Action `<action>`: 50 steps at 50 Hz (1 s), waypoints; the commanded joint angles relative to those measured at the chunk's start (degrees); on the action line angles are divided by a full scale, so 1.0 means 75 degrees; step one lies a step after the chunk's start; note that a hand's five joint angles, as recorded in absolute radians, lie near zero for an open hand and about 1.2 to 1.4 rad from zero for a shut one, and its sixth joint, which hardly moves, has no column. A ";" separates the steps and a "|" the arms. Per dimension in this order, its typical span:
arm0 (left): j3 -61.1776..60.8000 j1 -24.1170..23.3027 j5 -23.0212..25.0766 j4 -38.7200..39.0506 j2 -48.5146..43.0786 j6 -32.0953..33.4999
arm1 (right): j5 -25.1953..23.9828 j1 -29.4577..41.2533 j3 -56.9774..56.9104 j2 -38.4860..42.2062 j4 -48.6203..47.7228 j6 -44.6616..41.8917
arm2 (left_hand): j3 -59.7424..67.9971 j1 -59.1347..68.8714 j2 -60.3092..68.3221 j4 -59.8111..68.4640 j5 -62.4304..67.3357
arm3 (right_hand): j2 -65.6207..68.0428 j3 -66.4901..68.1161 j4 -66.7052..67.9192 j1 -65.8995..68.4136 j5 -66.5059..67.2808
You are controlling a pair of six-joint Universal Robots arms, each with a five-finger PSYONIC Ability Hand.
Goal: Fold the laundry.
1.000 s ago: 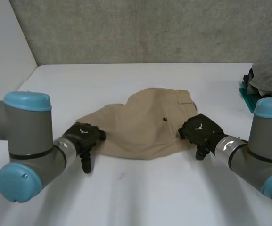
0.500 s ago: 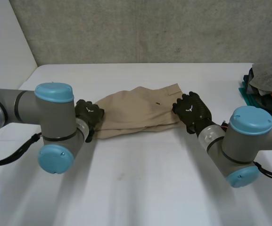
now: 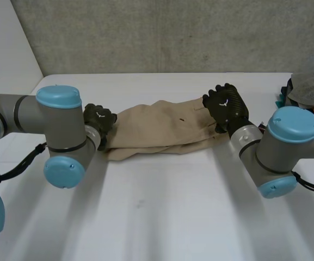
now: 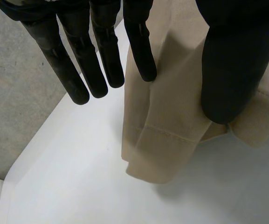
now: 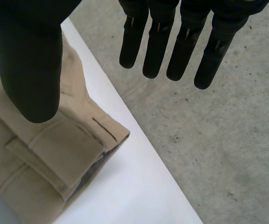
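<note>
- Fingers [image 4: 97,65] of left hand [image 3: 98,120] straight and slack, nothing gripped; one fingertip at the folded edge of the beige trousers [image 3: 162,130], the rest over bare white table [image 3: 173,206] just beside the cloth.
- Left thumb straight too, above the cloth near the hem; contact impossible to judge.
- Fingers of right hand [image 3: 227,106] likewise straight, a little spread, clear of the cloth, seen against the grey concrete wall [image 3: 173,32] past the table's far edge.
- Right thumb straight over the waistband end, by a belt loop and a pocket slit; no pinch.
- Trousers flat on the table as a long folded band between the two hands, hem end at the left hand, waistband end at the right hand.
- In the head view, left hand at the band's left end, right hand on its far right corner.
- Heap of mixed laundry [image 3: 309,87] at the table's right edge, well apart from the trousers.
</note>
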 commanded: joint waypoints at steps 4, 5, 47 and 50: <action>0.0349 -0.0015 0.0049 -0.0171 -0.0335 -0.0006 | -0.0402 -0.0070 -0.1264 0.0803 0.1731 0.0686 | -0.0093 -0.0102 -0.0090 -0.0107 -0.0066 | 0.0191 0.0319 0.0272 0.0213 0.0441; 0.0372 -0.0015 0.0061 -0.0183 -0.0359 -0.0006 | -0.0437 -0.0081 -0.1346 0.0850 0.1849 0.0710 | -0.0093 -0.0102 -0.0090 -0.0107 -0.0066 | 0.0169 0.0297 0.0250 0.0191 0.0419; 0.1555 0.0302 0.1783 -0.2421 0.5793 -0.2619 | -0.1094 -0.1054 -0.3338 -0.4002 0.4931 0.3757 | 0.5669 0.5660 0.5672 0.5655 0.5696 | 0.6249 0.6378 0.6331 0.6272 0.6500; 0.1860 0.0360 0.1749 -0.2492 0.5525 -0.2772 | -0.1036 -0.0879 -0.3514 -0.3733 0.5201 0.3780 | 0.5669 0.5660 0.5672 0.5655 0.5696 | 0.6249 0.6378 0.6331 0.6272 0.6500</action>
